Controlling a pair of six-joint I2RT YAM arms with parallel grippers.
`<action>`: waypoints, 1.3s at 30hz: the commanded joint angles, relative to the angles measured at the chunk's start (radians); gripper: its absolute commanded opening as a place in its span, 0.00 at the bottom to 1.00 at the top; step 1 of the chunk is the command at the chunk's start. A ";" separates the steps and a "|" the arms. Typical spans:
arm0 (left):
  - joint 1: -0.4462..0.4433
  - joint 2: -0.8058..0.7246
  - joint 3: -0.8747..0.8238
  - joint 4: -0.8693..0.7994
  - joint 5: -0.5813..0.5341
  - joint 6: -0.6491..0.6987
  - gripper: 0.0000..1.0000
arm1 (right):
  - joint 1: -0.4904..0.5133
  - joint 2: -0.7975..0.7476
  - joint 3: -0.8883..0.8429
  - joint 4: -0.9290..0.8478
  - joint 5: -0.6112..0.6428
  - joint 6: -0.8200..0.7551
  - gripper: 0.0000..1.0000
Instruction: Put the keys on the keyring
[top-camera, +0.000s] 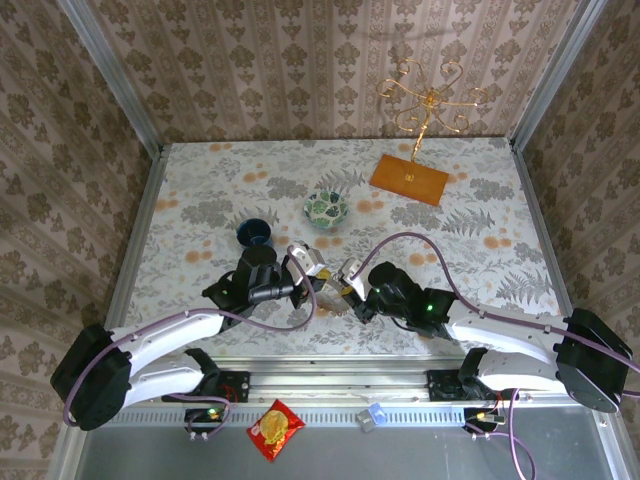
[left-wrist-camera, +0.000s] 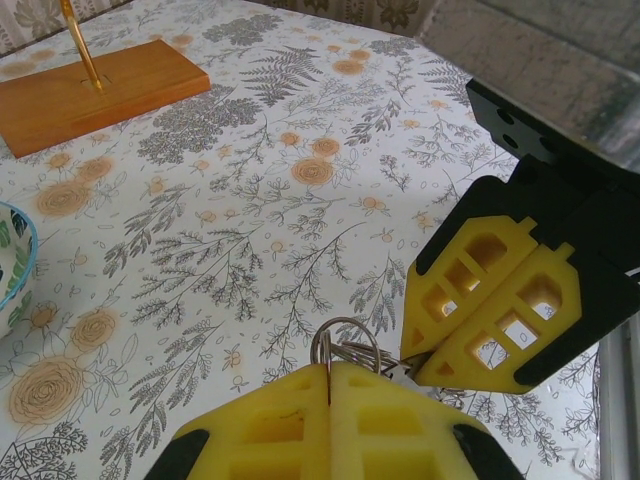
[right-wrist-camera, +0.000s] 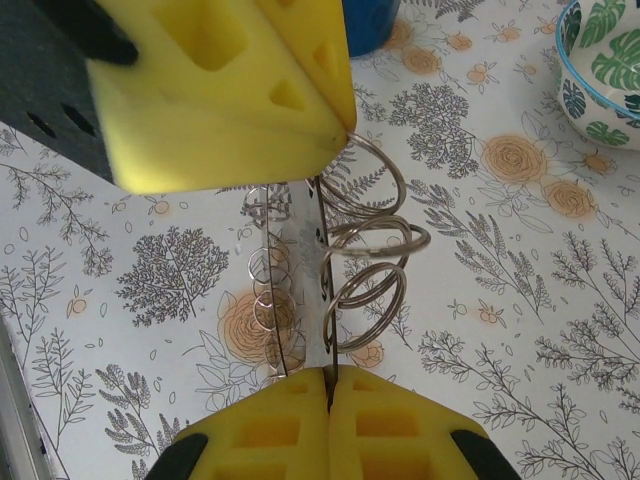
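Observation:
Both grippers meet above the table's near middle. My right gripper (top-camera: 347, 288) (right-wrist-camera: 328, 372) is shut on the edge of the keyring (right-wrist-camera: 300, 265), a flat, shiny grey metal piece that I see edge-on. Several small wire split rings (right-wrist-camera: 375, 235) hang on it. My left gripper (top-camera: 316, 270) (left-wrist-camera: 330, 368) is shut on one small split ring (left-wrist-camera: 345, 340) of that bunch. In the left wrist view the right gripper's yellow fingers (left-wrist-camera: 490, 300) pinch the metal just to the right. In the right wrist view the left gripper's fingers (right-wrist-camera: 230, 90) sit right above the rings. The keys are hidden.
A blue mug (top-camera: 256, 233) (right-wrist-camera: 370, 20) stands just behind the left gripper. The green-patterned bowl (top-camera: 326, 208) (right-wrist-camera: 605, 75) is beyond it. A wooden base with a gold wire stand (top-camera: 410, 180) (left-wrist-camera: 95, 90) sits at the back right. A red snack packet (top-camera: 275, 430) lies below the table edge.

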 joint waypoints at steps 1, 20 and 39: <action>-0.005 -0.022 -0.008 0.057 -0.013 -0.034 0.00 | 0.011 0.007 0.016 0.042 -0.002 -0.001 0.02; -0.005 -0.065 -0.043 0.094 -0.014 -0.025 0.00 | 0.011 0.027 0.020 0.098 -0.025 -0.008 0.00; -0.028 -0.082 -0.051 0.072 -0.099 0.034 0.00 | 0.011 -0.006 0.074 -0.002 0.033 0.071 0.00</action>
